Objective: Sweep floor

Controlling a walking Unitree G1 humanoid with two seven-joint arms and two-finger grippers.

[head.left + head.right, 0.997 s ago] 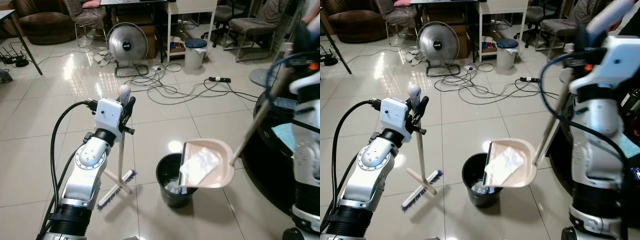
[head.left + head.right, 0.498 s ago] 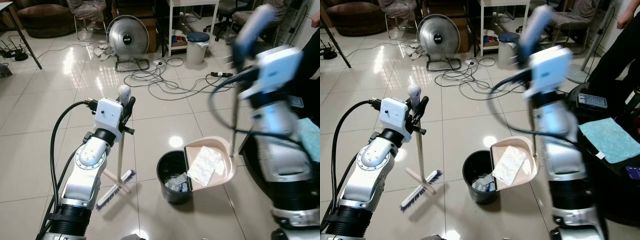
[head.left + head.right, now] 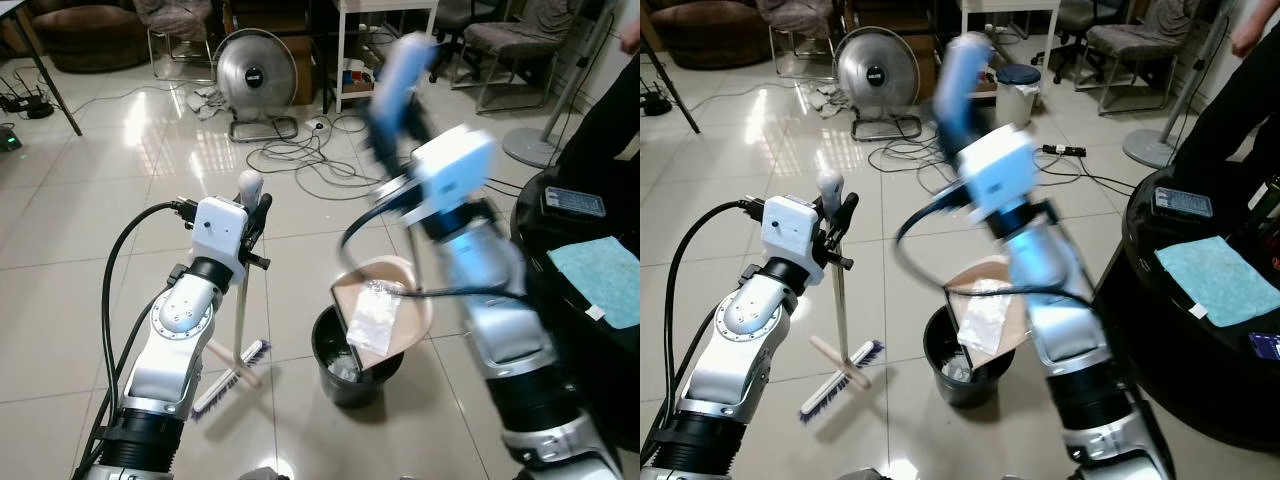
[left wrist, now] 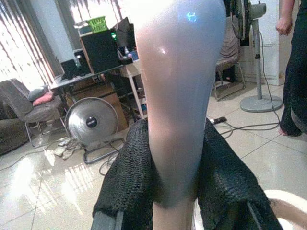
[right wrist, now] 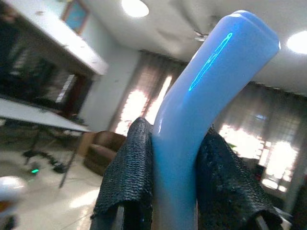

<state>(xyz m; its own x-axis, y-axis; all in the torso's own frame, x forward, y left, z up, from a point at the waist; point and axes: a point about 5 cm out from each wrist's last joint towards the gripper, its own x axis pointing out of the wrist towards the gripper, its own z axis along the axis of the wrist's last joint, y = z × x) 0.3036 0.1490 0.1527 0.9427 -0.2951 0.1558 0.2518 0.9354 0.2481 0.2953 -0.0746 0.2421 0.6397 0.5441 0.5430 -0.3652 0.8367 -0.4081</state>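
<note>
The dustpan (image 3: pixel 385 310) hangs tilted over the bin (image 3: pixel 345 355), well below the right jaws (image 5: pixel 165 163), which are clamped on its blue handle (image 5: pixel 201 96); a white scrap (image 3: pixel 372 312) lies on the pan, so the sweeping looks done and the emptying only partly so. The left jaws (image 4: pixel 175 167) are closed on the broom (image 3: pixel 242 300) near its top, its brush (image 3: pixel 232 377) on the floor beside the bin. Beyond lie cables (image 3: pixel 340 170), a fan (image 3: pixel 257 78) and a white pail (image 3: pixel 393 95); a dark tabletop (image 3: pixel 590 250) crowds the right arm.
</note>
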